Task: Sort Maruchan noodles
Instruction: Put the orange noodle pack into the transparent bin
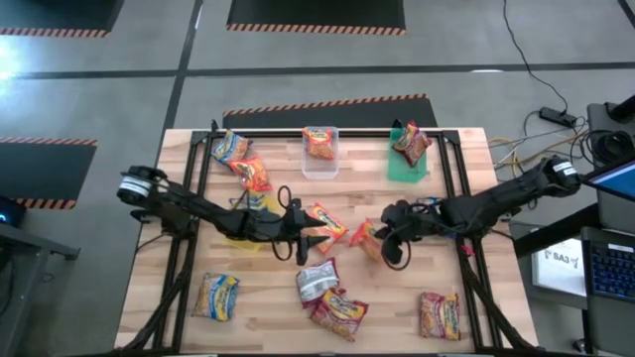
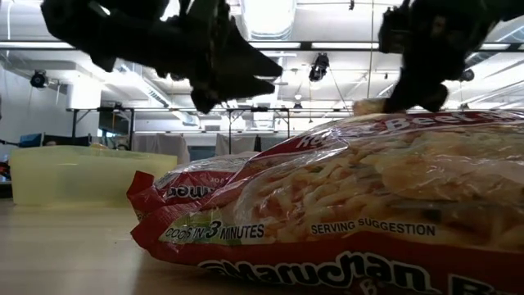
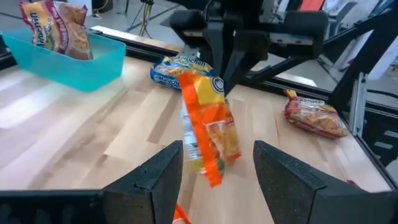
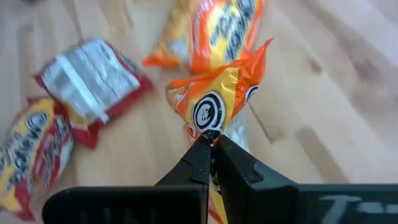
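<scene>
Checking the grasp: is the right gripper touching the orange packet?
Touching. The right wrist view shows the right gripper pinched shut on the crumpled top edge of the orange packet.

Nearest red packet, low view: I read "Maruchan" along its lower edge, "Cooks in 3 minutes" on a green band, "Serving suggestion" in small dark print, and part of "Beef" near its top. Other packets' print I could not make out. A white sign beside the table was unreadable.
</scene>
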`<action>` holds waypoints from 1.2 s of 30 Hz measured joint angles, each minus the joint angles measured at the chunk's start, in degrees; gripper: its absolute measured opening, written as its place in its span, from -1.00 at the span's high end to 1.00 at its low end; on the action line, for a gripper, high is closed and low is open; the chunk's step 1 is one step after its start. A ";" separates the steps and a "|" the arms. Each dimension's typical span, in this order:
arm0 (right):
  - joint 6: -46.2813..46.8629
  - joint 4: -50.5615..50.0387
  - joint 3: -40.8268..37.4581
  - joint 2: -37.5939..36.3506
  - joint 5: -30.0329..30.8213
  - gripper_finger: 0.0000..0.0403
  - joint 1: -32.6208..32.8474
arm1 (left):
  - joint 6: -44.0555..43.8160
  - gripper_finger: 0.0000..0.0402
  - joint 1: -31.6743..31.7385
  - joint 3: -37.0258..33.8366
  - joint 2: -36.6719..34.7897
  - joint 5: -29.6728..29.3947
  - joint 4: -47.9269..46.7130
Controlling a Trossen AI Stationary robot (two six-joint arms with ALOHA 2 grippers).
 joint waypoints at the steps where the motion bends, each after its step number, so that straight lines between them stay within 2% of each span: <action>1: -1.14 1.29 0.00 0.16 0.01 0.96 -0.49 | -0.01 0.10 0.09 0.00 1.22 0.08 1.70; 10: -4.38 6.89 0.00 0.23 -0.12 0.96 -3.53 | -0.13 0.04 1.56 0.01 9.35 -0.33 11.49; 17: -5.18 8.01 0.07 1.12 -0.17 0.96 -3.57 | -0.97 -0.20 1.90 1.00 11.22 1.02 13.77; 22: -7.87 11.48 0.07 1.09 -0.15 0.96 -3.55 | 2.97 -0.38 1.87 4.20 12.26 1.00 13.27; 29: -11.08 15.52 0.15 1.55 -0.17 0.96 -4.26 | 8.28 -0.51 2.04 11.55 12.45 0.63 1.51; 36: -14.30 16.93 0.15 1.71 -0.15 0.96 -4.37 | 9.95 -0.52 2.11 16.45 12.45 -7.27 -10.55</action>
